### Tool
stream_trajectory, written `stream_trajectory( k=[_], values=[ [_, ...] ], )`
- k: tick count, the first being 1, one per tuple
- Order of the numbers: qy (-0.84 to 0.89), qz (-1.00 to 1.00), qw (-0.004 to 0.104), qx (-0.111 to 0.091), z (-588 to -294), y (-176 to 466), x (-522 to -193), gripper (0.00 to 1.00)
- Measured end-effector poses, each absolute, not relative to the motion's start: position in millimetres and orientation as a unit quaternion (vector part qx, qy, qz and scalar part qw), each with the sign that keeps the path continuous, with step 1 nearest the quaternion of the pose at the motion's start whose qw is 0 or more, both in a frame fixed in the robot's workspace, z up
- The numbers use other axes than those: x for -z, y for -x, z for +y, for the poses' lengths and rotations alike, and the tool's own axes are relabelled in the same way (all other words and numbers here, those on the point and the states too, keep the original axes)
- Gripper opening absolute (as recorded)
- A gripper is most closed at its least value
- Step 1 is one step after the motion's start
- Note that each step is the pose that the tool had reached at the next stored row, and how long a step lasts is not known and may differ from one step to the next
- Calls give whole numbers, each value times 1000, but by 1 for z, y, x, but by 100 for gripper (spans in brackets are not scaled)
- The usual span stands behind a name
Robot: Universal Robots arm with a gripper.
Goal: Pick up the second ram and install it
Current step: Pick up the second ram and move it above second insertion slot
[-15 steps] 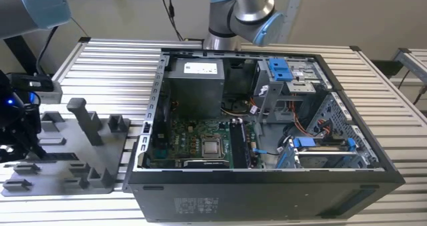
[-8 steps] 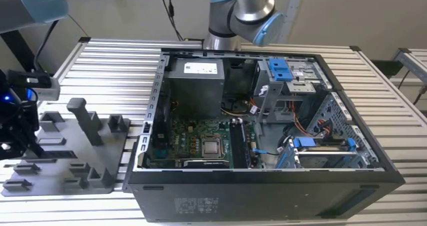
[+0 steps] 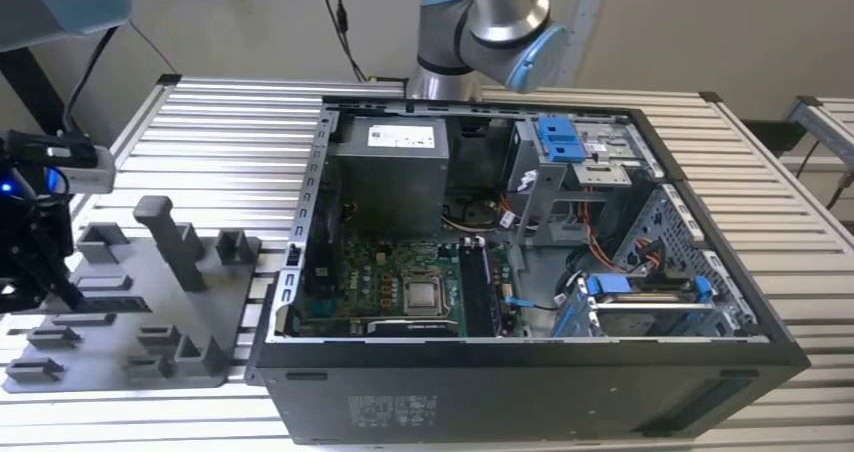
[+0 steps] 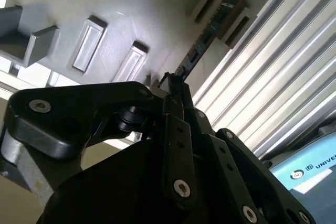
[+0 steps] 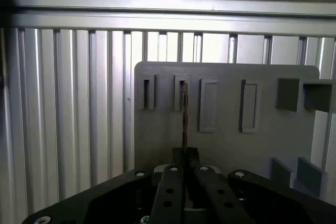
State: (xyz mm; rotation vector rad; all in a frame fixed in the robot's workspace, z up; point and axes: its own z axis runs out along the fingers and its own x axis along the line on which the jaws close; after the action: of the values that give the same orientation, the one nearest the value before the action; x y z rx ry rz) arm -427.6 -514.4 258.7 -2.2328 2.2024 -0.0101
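The second ram [image 5: 184, 111] is a thin dark strip held on edge in my gripper above the grey holder plate [image 5: 262, 145]. In the second wrist view the ram [image 4: 210, 32] runs from over a slot block back to the fingertips. My gripper [image 5: 185, 156] sits at the near end of the stick, its two black fingers pressed close on either side of it. In the exterior view the gripper [image 3: 38, 277] hangs over the grey holder plate [image 3: 160, 322] at the exterior view's left, well apart from the open computer case [image 3: 534, 382].
Inside the case lie the green motherboard [image 3: 387, 272], the silver processor [image 3: 424, 294] and long black slots [image 3: 475, 287] beside it. Blue drive clips [image 3: 561, 140] sit further back. Upright grey posts [image 3: 167, 237] stand on the holder plate. A slatted metal table [image 3: 214, 142] carries everything.
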Motion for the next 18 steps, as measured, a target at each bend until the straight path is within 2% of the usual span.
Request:
stream_trajectory(
  k=[18],
  values=[
    [712, 702, 3, 3, -514, 428, -282, 14]
  ],
)
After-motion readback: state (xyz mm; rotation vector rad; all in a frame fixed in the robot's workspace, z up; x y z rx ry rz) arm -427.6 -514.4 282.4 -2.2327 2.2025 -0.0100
